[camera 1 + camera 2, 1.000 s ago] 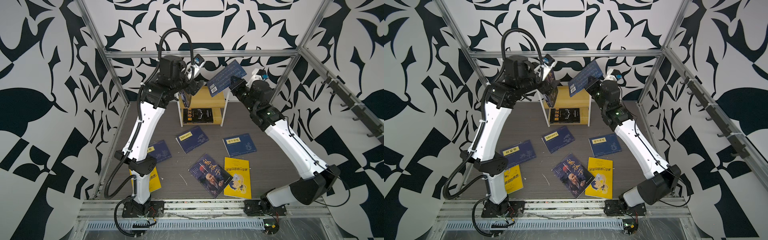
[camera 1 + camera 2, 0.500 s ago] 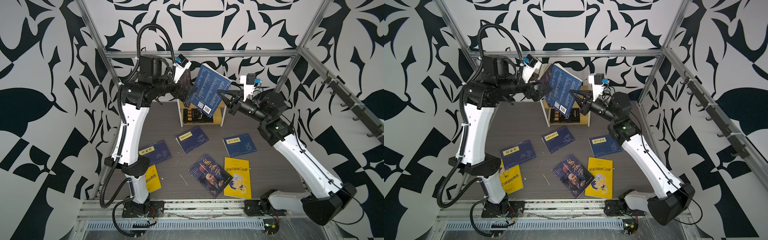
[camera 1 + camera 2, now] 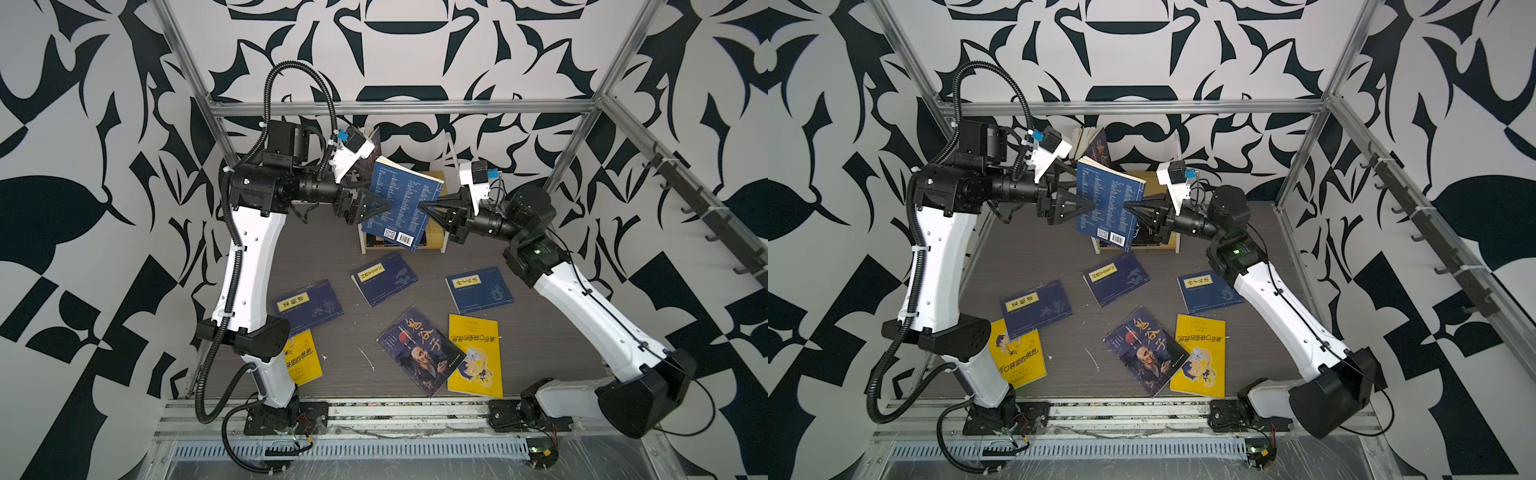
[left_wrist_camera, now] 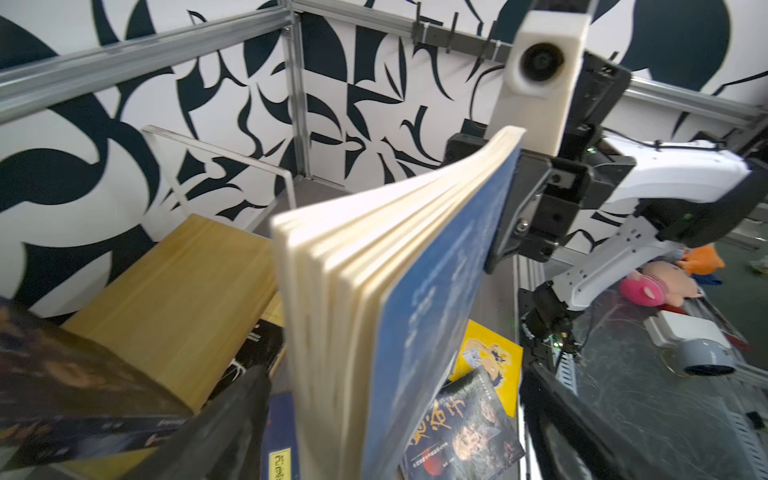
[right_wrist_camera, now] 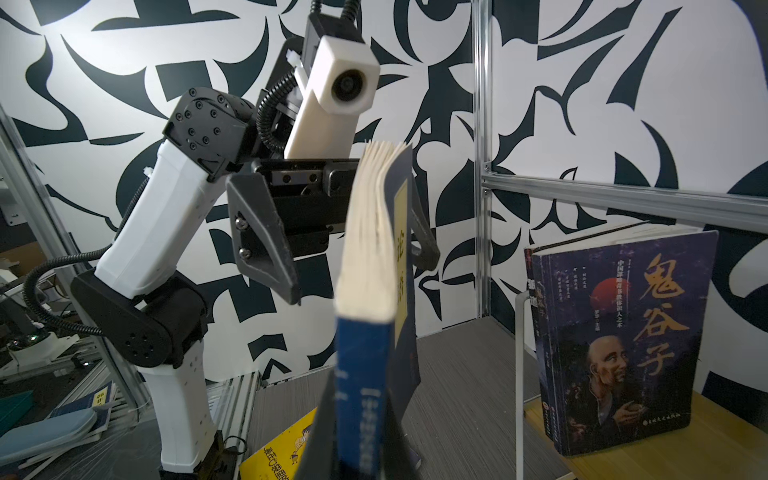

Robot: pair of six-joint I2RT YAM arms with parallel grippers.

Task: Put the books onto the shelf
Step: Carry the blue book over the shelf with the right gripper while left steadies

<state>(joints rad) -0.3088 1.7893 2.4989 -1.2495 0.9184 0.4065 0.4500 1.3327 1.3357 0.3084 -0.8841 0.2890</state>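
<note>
Book (image 3: 399,203) clamped in right tool (image 3: 422,204), left tool (image 5: 364,280) apart; right wrist alone shows label (image 5: 401,232).

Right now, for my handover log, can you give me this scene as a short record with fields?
held: navy paperback, upright in the air in front of the shelf
right gripper: shut on the navy paperback
left gripper: open, jaws astride the paperback's edge
shelf top board: portrait book, standing
table: navy books; second portrait book; yellow books
</note>
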